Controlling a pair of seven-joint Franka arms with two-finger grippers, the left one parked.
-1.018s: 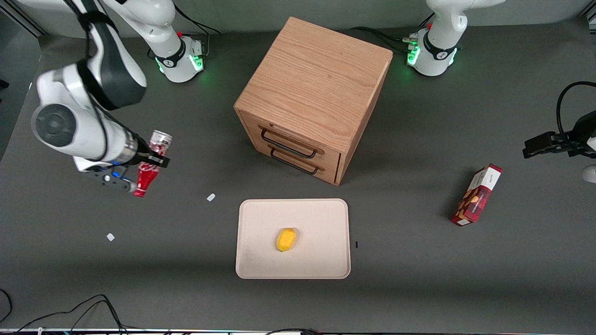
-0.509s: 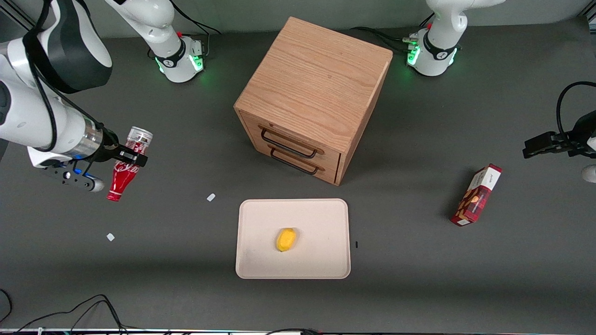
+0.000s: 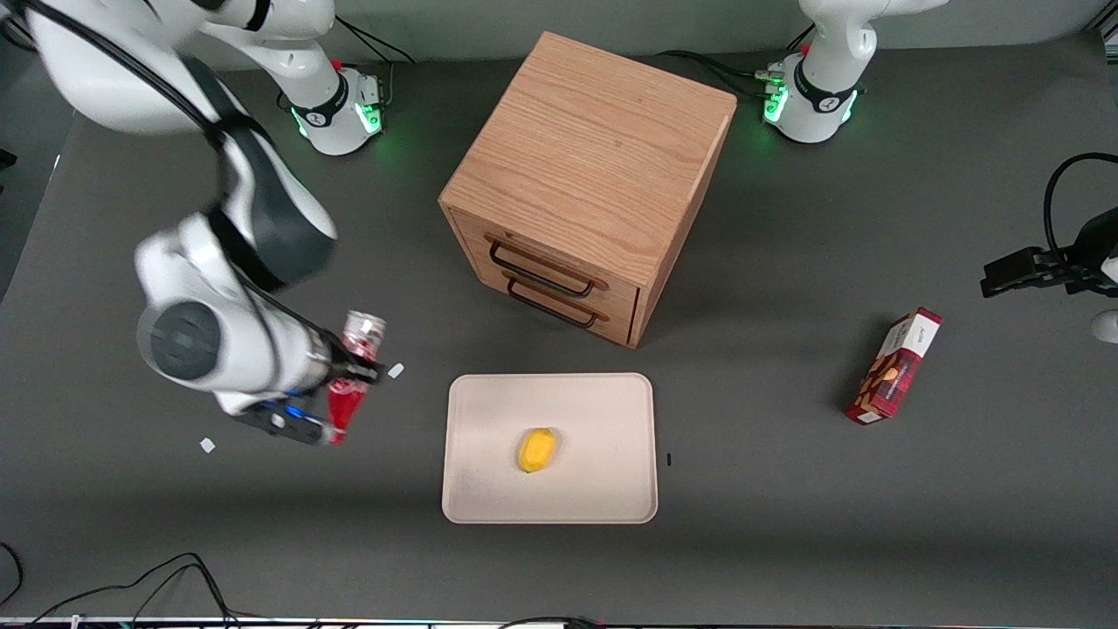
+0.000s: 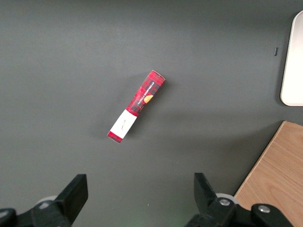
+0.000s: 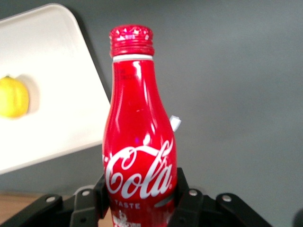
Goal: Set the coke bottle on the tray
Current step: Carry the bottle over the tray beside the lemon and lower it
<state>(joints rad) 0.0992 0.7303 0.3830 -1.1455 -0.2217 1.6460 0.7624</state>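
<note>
Looking at my feeds, I'd say I'm roughly halfway: the bottle (image 3: 348,384) is picked up and in the air, clamped around its lower body by my gripper (image 3: 351,376), but it's not over the tray (image 3: 489,498) yet, just beside the edge toward the working arm's end, so the carry and set-down are left. Going near to far: the tray is a smooth matte cream rectangle with rounded corners and a low rim, with a small round yellow fruit (image 3: 536,450) on it. The bottle is glossy red with white script, ribbed cap (image 5: 131,39), slim curved neck. Farthest is the boxy wood-grain cabinet (image 3: 594,166) with dark wire handles.
</note>
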